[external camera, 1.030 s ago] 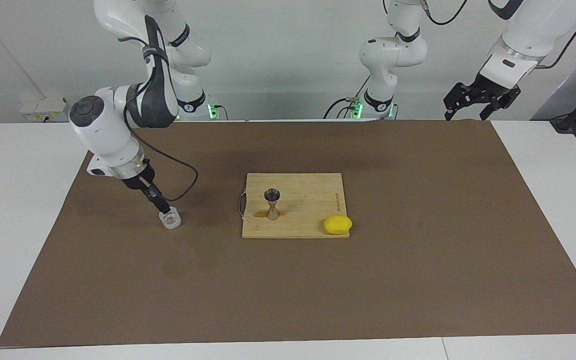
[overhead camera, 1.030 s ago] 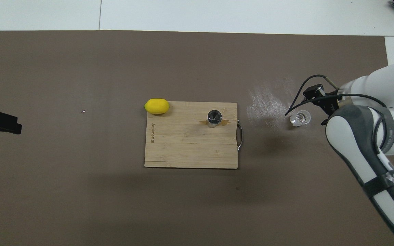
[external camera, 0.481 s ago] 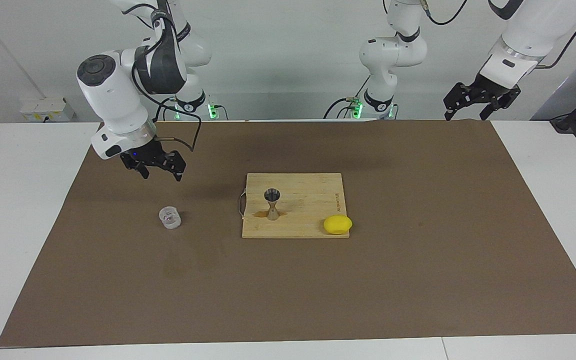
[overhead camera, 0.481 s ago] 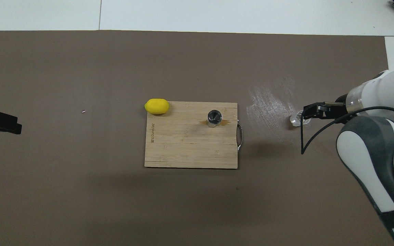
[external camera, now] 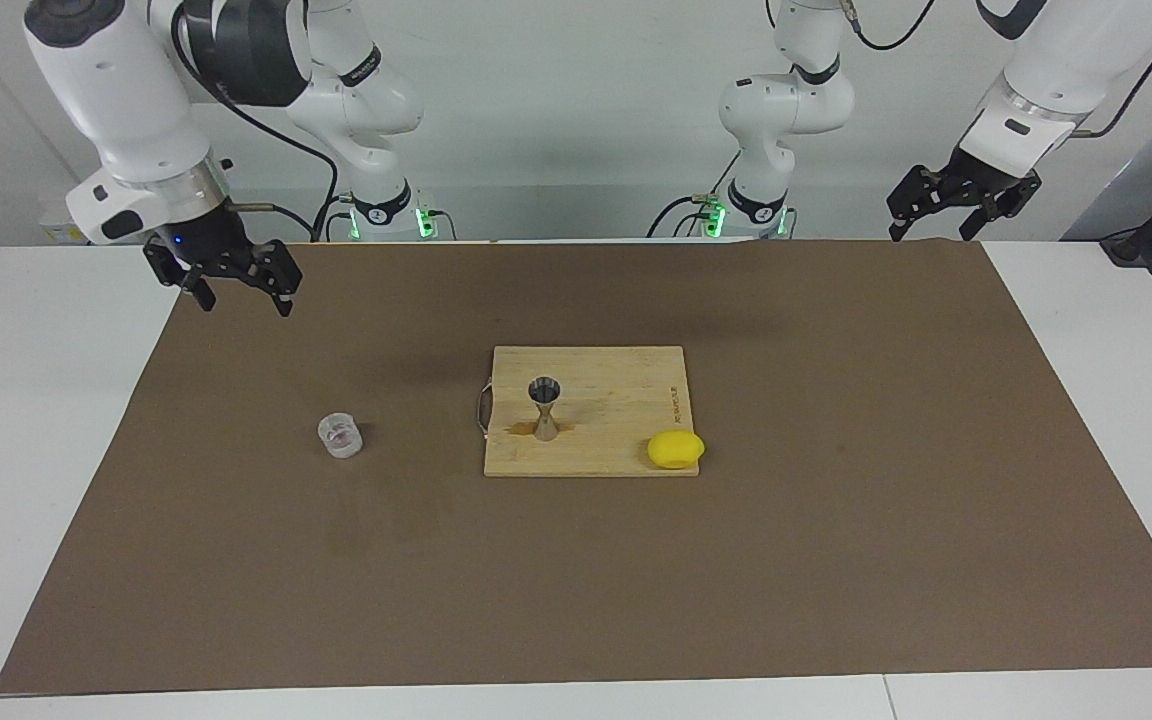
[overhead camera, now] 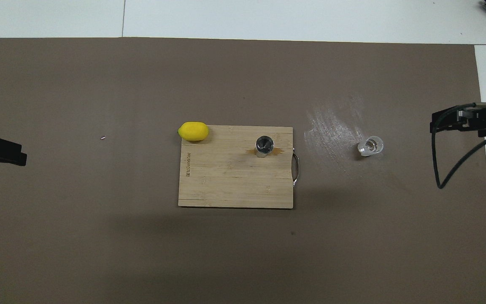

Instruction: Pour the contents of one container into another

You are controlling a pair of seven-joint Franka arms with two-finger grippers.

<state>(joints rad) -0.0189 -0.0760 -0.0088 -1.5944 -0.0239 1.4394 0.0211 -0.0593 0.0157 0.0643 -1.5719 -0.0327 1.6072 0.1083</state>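
Note:
The small clear glass cup (external camera: 340, 436) stands upright on the brown mat toward the right arm's end of the table; it also shows in the overhead view (overhead camera: 370, 145). The metal hourglass jigger (external camera: 544, 408) stands upright on the wooden cutting board (external camera: 616, 375), seen from above in the overhead view (overhead camera: 264, 145). My right gripper (external camera: 244, 298) is open and empty, raised over the mat's edge at the right arm's end, well apart from the cup; it shows in the overhead view (overhead camera: 439, 122). My left gripper (external camera: 933, 230) is open and waits high over the mat's edge at the left arm's end.
A yellow lemon (external camera: 675, 449) lies at the board's corner, farther from the robots than the jigger. A brown stain marks the board (overhead camera: 226, 177) beside the jigger's base. A pale smeared patch (overhead camera: 331, 126) lies on the mat between board and cup.
My right gripper rose and drew back toward the right arm's end of the table. The cup stayed on the mat. The left arm has not moved.

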